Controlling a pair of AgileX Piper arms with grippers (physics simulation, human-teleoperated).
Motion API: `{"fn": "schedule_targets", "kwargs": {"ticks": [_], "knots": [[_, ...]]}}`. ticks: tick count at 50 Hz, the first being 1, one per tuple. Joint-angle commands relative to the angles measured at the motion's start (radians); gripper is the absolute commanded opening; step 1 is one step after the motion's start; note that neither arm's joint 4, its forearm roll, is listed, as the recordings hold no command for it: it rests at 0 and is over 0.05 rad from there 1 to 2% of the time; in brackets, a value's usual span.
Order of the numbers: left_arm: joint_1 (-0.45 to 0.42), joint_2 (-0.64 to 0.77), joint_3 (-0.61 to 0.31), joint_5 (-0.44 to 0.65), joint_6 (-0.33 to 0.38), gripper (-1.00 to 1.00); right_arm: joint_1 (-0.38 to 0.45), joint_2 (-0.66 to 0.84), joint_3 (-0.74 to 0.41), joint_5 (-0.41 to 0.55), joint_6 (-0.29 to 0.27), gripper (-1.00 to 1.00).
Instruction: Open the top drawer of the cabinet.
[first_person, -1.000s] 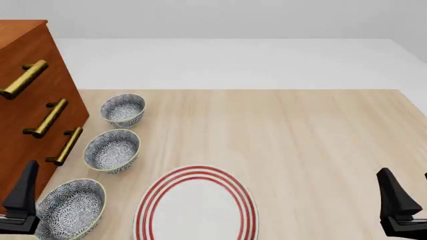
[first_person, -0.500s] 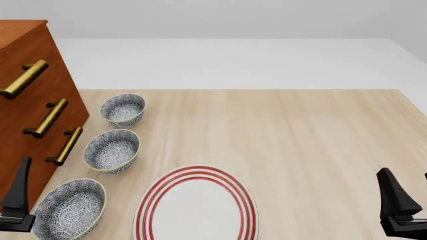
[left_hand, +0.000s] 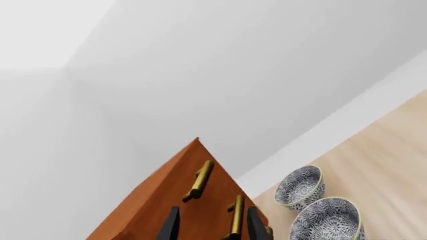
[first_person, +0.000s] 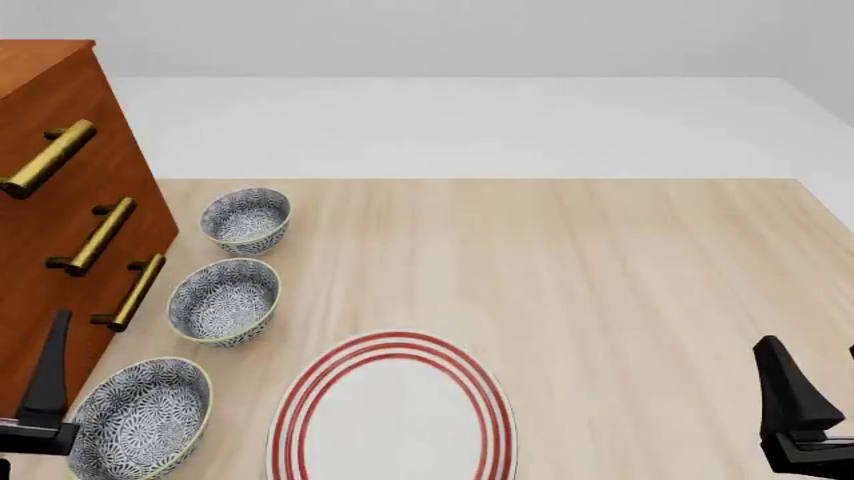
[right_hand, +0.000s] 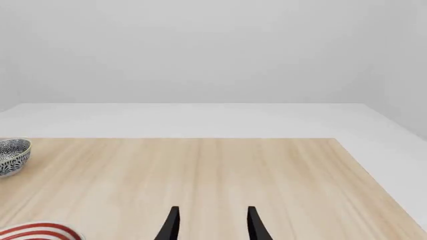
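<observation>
A: Where is the cabinet (first_person: 60, 200) found?

B: It is seen at the far left of the table (first_person: 601, 280), with three bowls just beside it. The top drawer (first_person: 40, 130) is shut, and its brass handle (first_person: 48, 158) is not touched by anything.

A: Which step is being done?

B: The reaching step, it is judged. The left gripper (left_hand: 208, 225) is held low near the cabinet's front, released, with its fingers apart and nothing between them. The right gripper (right_hand: 211, 225) is also spread and empty, well apart from the cabinet.

A: What is needed next?

B: The left gripper should be lifted to the middle handle, placed around the bar, and squeezed. Then the drawer can be pulled out.
</observation>
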Motion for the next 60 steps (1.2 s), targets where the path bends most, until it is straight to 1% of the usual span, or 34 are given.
{"fn": "schedule_targets", "kwargs": {"ticks": [1,7,10,14,20,23,26,28,34,39,44,45,46,47,48,49,50,51,52,54,60], "knots": [[0.011,0.103,-0.010,-0.087,0.060,1.00,0.000,0.000,0.000,0.000,0.000,1.00],[0.019,0.170,-0.021,-0.134,0.083,1.00,0.000,0.000,0.000,0.000,0.000,1.00],[0.004,0.181,-0.014,-0.155,0.122,1.00,0.000,0.000,0.000,0.000,0.000,1.00],[0.002,0.206,-0.022,-0.172,0.134,1.00,0.000,0.000,0.000,0.000,0.000,1.00],[0.009,0.258,-0.029,-0.231,0.168,1.00,0.000,0.000,0.000,0.000,0.000,1.00],[0.014,0.264,-0.042,-0.231,0.169,1.00,0.000,0.000,0.000,0.000,0.000,1.00],[0.016,0.286,-0.035,-0.277,0.208,1.00,0.000,0.000,0.000,0.000,0.000,1.00],[0.017,0.295,-0.045,-0.276,0.208,1.00,0.000,0.000,0.000,0.000,0.000,1.00],[0.020,0.357,-0.051,-0.320,0.234,1.00,0.000,0.000,0.000,0.000,0.000,1.00],[0.024,0.419,-0.043,-0.369,0.259,1.00,0.000,0.000,0.000,0.000,0.000,1.00],[0.028,0.449,-0.041,-0.390,0.273,1.00,0.000,0.000,0.000,0.000,0.000,1.00],[0.031,0.470,-0.033,-0.414,0.289,1.00,0.000,0.000,0.000,0.000,0.000,1.00],[0.031,0.472,-0.033,-0.416,0.289,1.00,0.000,0.000,0.000,0.000,0.000,1.00],[0.031,0.491,-0.022,-0.444,0.312,1.00,0.000,0.000,0.000,0.000,0.000,1.00],[0.032,0.488,-0.028,-0.435,0.312,1.00,0.000,0.000,0.000,0.000,0.000,1.00],[0.038,0.503,-0.025,-0.460,0.330,1.00,0.000,0.000,0.000,0.000,0.000,1.00],[0.038,0.505,-0.024,-0.462,0.330,1.00,0.000,0.000,0.000,0.000,0.000,1.00],[0.037,0.528,-0.011,-0.504,0.364,1.00,0.000,0.000,0.000,0.000,0.000,1.00],[0.036,0.532,-0.012,-0.509,0.368,1.00,0.000,0.000,0.000,0.000,0.000,1.00],[0.038,0.524,-0.026,-0.479,0.359,1.00,0.000,0.000,0.000,0.000,0.000,1.00],[0.041,0.576,-0.018,-0.525,0.400,1.00,0.000,0.000,0.000,0.000,0.000,1.00]]}}
